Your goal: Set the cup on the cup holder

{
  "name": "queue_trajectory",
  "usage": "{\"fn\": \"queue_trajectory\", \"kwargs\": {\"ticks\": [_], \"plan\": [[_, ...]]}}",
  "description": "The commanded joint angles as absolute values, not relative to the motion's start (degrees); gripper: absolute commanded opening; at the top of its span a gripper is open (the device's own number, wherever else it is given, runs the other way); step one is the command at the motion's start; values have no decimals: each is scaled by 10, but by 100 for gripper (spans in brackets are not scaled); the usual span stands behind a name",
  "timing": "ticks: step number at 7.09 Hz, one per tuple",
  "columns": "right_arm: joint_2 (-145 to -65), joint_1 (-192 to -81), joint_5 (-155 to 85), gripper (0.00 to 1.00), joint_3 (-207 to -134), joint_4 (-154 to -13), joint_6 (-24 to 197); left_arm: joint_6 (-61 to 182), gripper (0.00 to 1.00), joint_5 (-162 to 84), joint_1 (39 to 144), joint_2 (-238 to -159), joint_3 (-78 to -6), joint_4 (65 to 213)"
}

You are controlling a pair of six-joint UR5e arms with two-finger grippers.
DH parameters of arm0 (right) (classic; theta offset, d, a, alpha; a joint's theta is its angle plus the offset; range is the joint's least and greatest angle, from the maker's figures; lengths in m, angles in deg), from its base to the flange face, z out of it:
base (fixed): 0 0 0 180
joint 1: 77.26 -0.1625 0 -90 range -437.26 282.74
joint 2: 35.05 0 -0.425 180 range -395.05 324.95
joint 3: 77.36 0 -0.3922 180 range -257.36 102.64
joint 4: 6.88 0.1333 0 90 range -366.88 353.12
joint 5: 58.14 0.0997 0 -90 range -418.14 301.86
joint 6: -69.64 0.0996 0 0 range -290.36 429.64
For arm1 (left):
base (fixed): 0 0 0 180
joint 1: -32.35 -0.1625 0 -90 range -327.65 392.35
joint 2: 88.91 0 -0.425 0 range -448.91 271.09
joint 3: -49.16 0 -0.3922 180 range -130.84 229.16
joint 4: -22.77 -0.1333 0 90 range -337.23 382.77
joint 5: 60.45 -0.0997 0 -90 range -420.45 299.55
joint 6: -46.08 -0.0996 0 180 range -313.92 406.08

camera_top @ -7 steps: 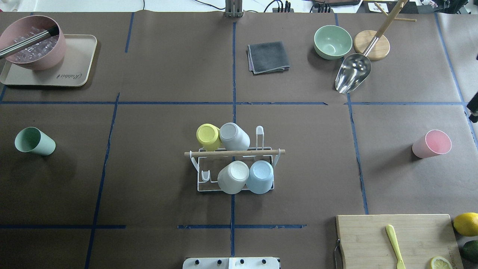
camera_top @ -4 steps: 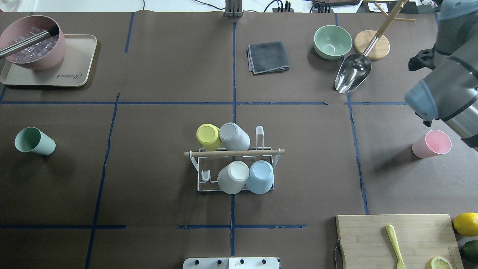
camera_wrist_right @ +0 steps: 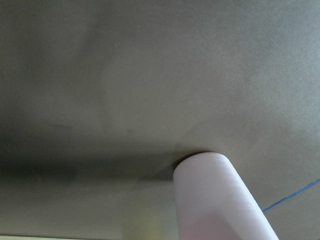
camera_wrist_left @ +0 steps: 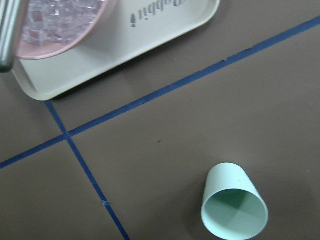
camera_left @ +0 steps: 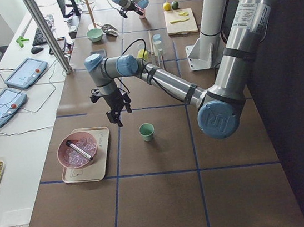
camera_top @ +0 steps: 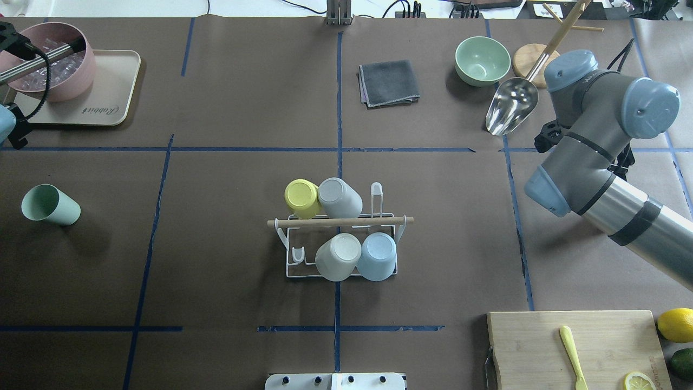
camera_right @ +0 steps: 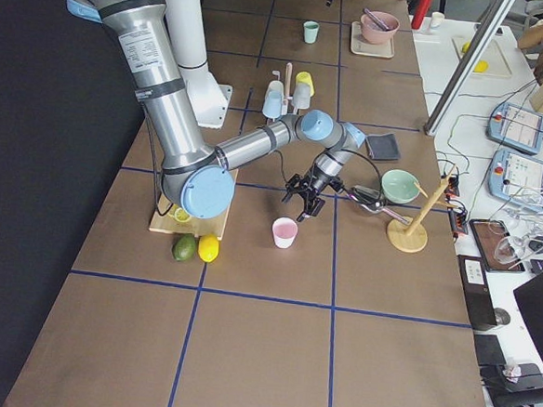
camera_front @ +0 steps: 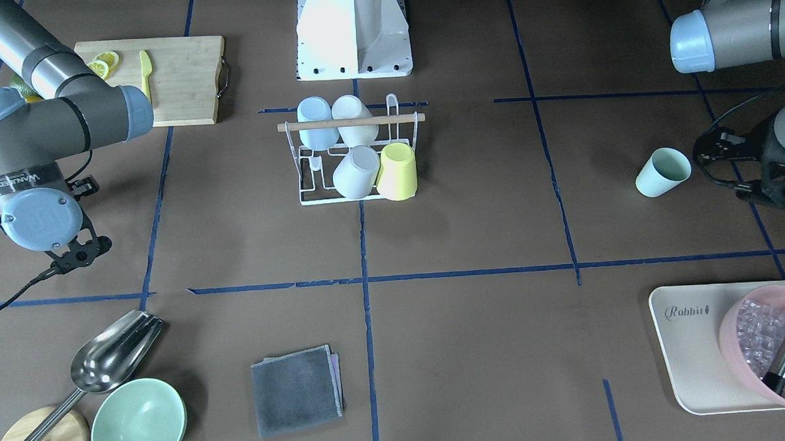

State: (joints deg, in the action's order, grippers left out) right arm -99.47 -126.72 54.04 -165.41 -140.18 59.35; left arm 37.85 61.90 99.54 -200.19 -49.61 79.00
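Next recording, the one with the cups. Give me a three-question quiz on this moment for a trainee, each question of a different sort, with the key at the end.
1. How many cups sit on the cup holder?
2. True or false: the green cup stands upright, mouth up, well away from the cup holder.
3. Which stands nearest the right gripper? A. the green cup. B. the pink cup. C. a cup on the cup holder.

Key: 1. four. 2. true. 3. B.
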Motion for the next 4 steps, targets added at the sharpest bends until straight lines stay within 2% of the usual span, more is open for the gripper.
{"fn": "queue_trajectory", "kwargs": {"ticks": [1, 4], "plan": [[-968, -1247, 493, 100, -1620, -1412, 517, 376, 100, 621, 974, -2036, -427, 773], [-961, -1209, 434, 100, -1588, -1416, 479, 377, 100, 667, 899, -2067, -333, 772]]}}
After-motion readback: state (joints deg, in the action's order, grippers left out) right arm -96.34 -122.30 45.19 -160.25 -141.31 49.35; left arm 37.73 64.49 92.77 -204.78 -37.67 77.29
